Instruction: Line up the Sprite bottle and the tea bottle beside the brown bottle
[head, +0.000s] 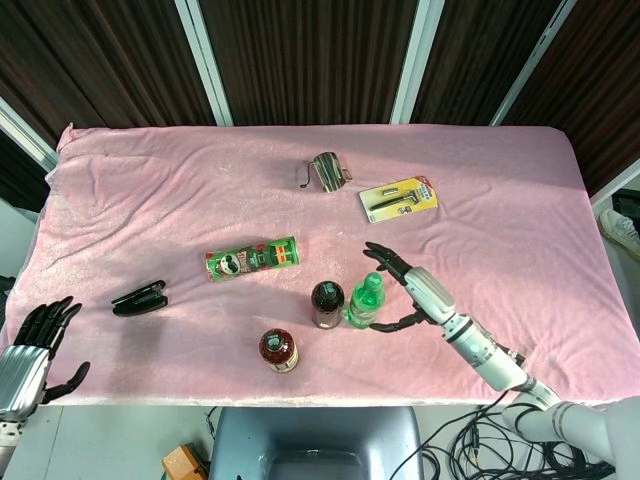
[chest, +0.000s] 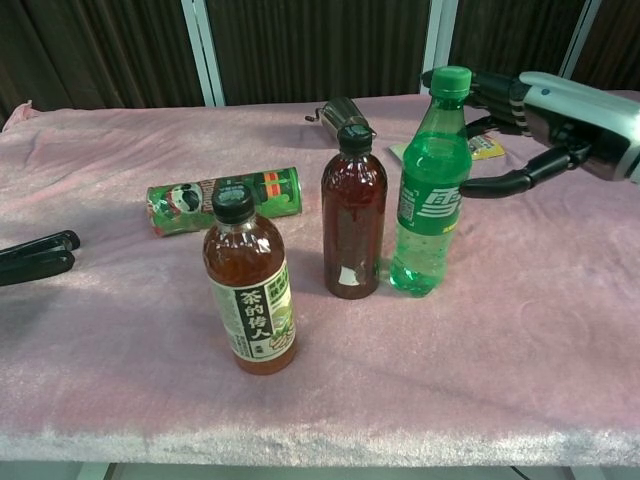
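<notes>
The green Sprite bottle (chest: 430, 190) (head: 366, 297) stands upright just right of the brown bottle (chest: 352, 212) (head: 327, 303), almost touching it. My right hand (chest: 545, 120) (head: 412, 292) hovers to the right of the Sprite bottle with fingers spread, clear of it and holding nothing. The tea bottle (chest: 249, 283) (head: 278, 350), with an amber body and a black cap, stands alone nearer the front edge, left of the brown bottle. My left hand (head: 32, 345) hangs off the table's front left corner, fingers apart and empty.
A green snack can (head: 251, 258) (chest: 222, 198) lies on its side behind the bottles. A black stapler-like object (head: 140, 298) (chest: 35, 256) sits at the left. A metal cup (head: 326, 171) and a yellow packaged tool (head: 398, 199) lie farther back on the pink cloth (head: 500, 230).
</notes>
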